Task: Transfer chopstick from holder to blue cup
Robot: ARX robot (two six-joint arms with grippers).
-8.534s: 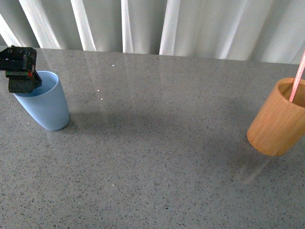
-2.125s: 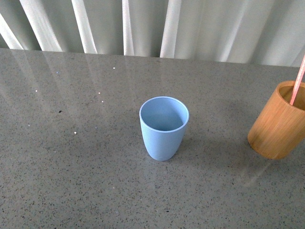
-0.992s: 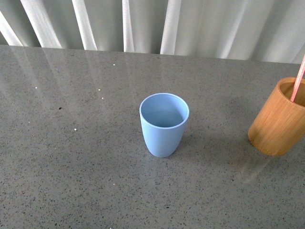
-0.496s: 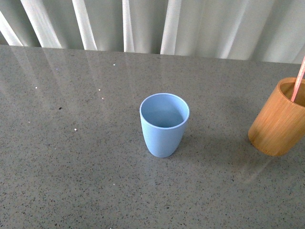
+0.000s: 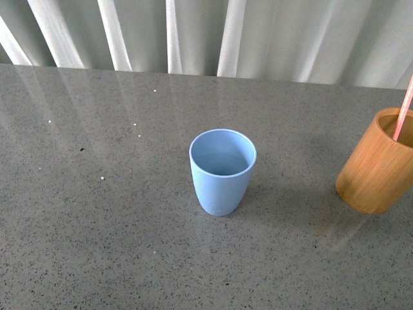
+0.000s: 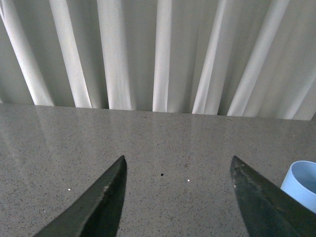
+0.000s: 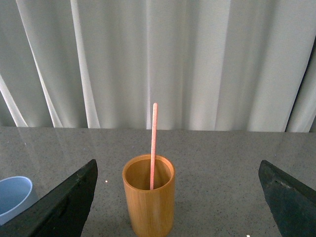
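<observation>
While neither arm is seen in the front view, the blue cup point(image 5: 222, 174) is shown standing upright near the middle of the grey speckled table point(image 5: 97, 226). The holder point(image 5: 376, 166) is placed well apart from it, at the right edge of the picture. The chopstick point(image 5: 404, 111) is seen standing inside the holder, leaning to the right, with its upper end cut off by the frame. A pale curtain point(image 5: 193, 32) is hung behind the table's far edge.

From the left wrist view, the left gripper point(image 6: 177, 158) is shown with its jaws spread wide above the table, and nothing is gripped between the two dark fingers point(image 6: 106, 202). Part of the blue cup's rim is caught at the picture's edge, beyond one finger.

From the right wrist view, the right gripper point(image 7: 177, 164) is likewise seen spread wide and holding nothing. The holder is framed between its fingers point(image 7: 69, 202), farther off and untouched. The chopstick is seen upright in the holder, its lower end hidden within and its top raised well above the rim. A part of the blue cup is visible beside one finger.
</observation>
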